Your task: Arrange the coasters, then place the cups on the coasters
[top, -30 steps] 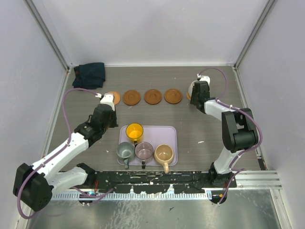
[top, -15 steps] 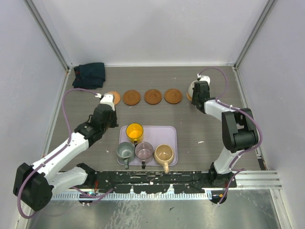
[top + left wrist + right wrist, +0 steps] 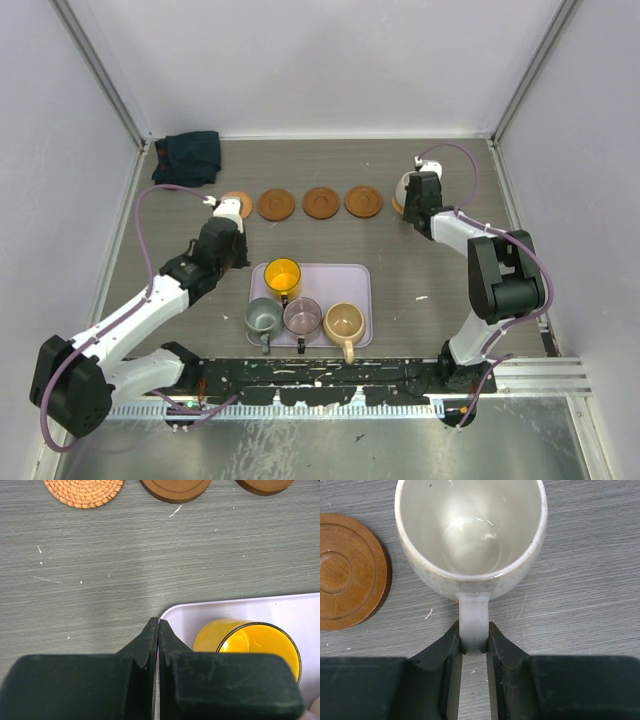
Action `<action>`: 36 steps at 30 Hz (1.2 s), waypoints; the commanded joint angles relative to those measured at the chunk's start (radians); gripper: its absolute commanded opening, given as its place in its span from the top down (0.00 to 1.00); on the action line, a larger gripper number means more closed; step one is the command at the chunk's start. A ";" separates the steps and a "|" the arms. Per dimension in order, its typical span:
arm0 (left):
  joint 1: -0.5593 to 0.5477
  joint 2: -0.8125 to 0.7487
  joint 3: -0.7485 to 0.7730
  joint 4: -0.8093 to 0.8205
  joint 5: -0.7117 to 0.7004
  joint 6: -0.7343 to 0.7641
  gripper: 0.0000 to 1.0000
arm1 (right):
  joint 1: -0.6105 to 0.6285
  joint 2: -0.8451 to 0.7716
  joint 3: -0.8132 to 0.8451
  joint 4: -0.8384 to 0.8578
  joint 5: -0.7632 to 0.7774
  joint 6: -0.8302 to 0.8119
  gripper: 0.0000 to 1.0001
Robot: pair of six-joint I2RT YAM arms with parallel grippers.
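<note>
A cream-white cup (image 3: 470, 530) stands at the right end of the coaster row (image 3: 407, 186), and a sliver of orange coaster (image 3: 451, 600) shows under it. My right gripper (image 3: 474, 637) is shut on the cup's handle (image 3: 473, 617). Three brown coasters (image 3: 276, 204) (image 3: 321, 202) (image 3: 363, 201) and a woven tan coaster (image 3: 83, 489) lie in a line. Yellow (image 3: 283, 274), grey-green (image 3: 263, 317), purplish (image 3: 302, 315) and tan (image 3: 343, 321) cups sit on the lilac tray (image 3: 355, 285). My left gripper (image 3: 158, 623) is shut and empty above the tray's far left corner.
A dark folded cloth (image 3: 188, 155) lies in the far left corner. Walls close in the table on the left, back and right. A metal rail (image 3: 520, 375) runs along the near edge by the arm bases.
Both arms have shifted only slightly. The cups and coasters lie where they were.
</note>
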 commanded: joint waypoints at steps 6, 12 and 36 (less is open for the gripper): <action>-0.001 -0.009 0.011 0.060 -0.001 -0.003 1.00 | 0.000 0.014 0.016 -0.011 -0.021 0.005 0.57; -0.001 -0.016 0.009 0.058 -0.009 -0.002 1.00 | 0.003 0.007 -0.008 -0.010 -0.020 0.023 0.44; -0.002 -0.097 -0.032 0.109 0.022 0.009 0.76 | 0.377 -0.700 -0.131 -0.499 -0.061 0.210 0.12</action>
